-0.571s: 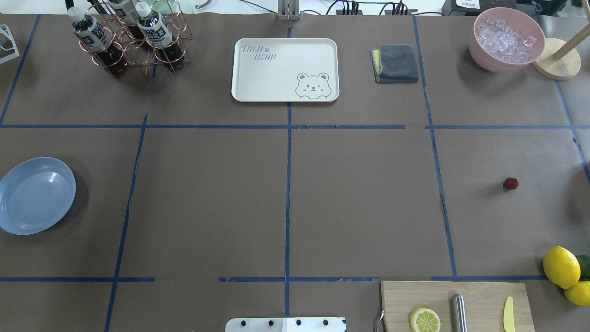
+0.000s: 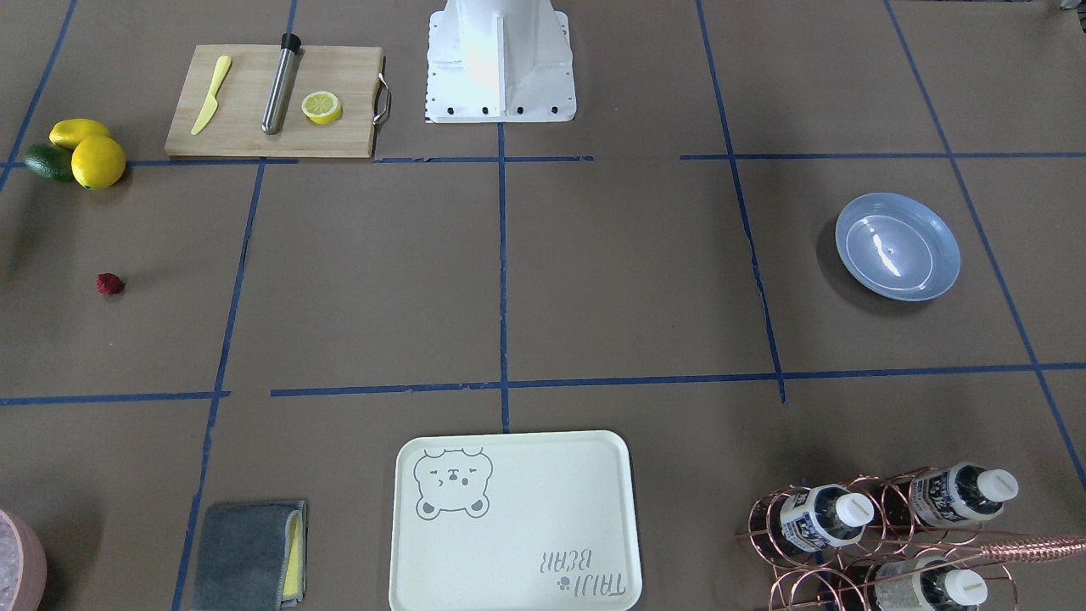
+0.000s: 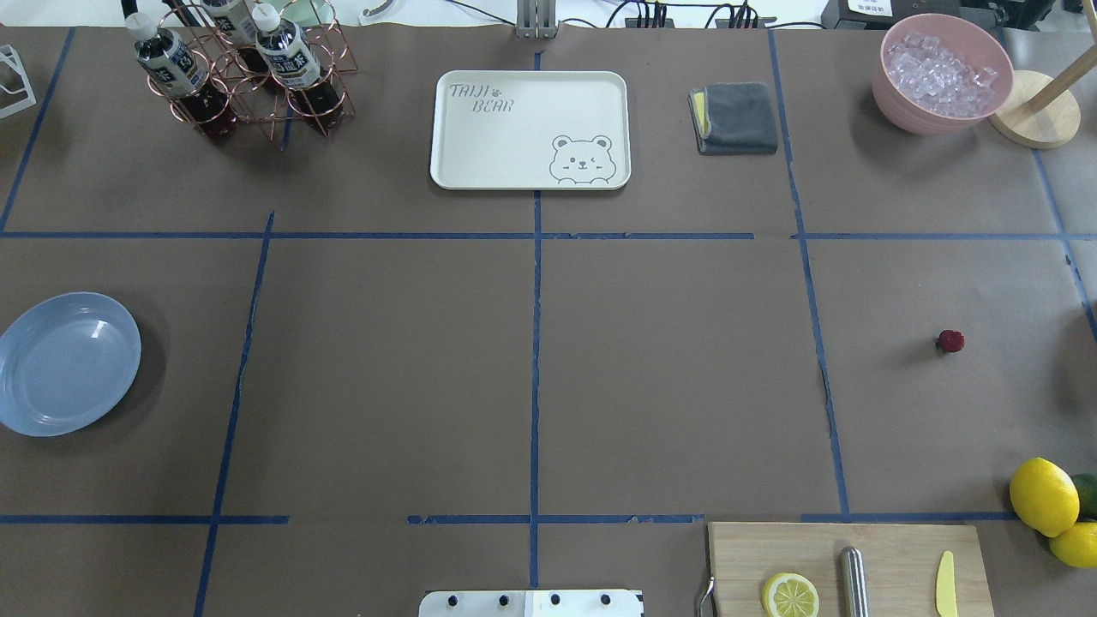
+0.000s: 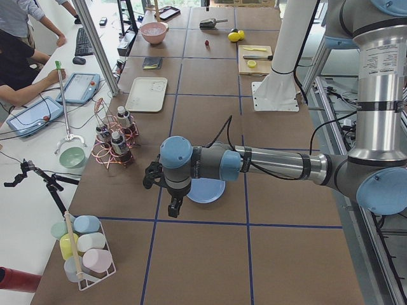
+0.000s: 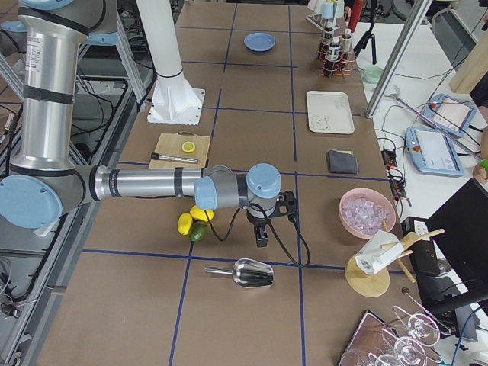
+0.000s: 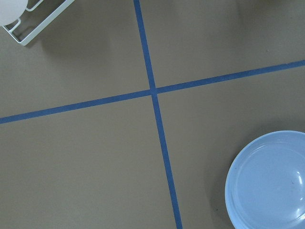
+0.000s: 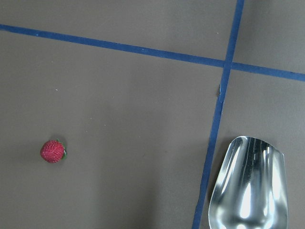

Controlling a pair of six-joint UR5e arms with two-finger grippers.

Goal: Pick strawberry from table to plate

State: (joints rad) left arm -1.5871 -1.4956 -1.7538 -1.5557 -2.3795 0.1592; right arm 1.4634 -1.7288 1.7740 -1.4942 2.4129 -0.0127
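Note:
The strawberry (image 3: 950,341) (image 2: 109,283) is a tiny dark-red berry lying alone on the brown-paper table (image 3: 686,386), right of centre. It shows low and left in the right wrist view (image 7: 53,151). The light-blue plate (image 3: 67,363) (image 2: 898,246) rests with nothing on it at the table's left edge, and its rim fills the lower right corner of the left wrist view (image 6: 269,183). My left gripper (image 4: 173,208) hangs above the table beside the plate. My right gripper (image 5: 261,238) hovers near the lemons. Both appear only in side views, so I cannot tell their state.
A cutting board (image 3: 844,566) with a lemon half, a knife and a metal cylinder sits at the near right. Lemons and an avocado (image 3: 1084,481) lie beside it. A metal scoop (image 7: 248,186) lies close to the strawberry. At the far edge stand a bear tray (image 3: 530,128), a bottle rack (image 3: 248,68), a grey cloth (image 3: 735,117) and an ice bowl (image 3: 943,73).

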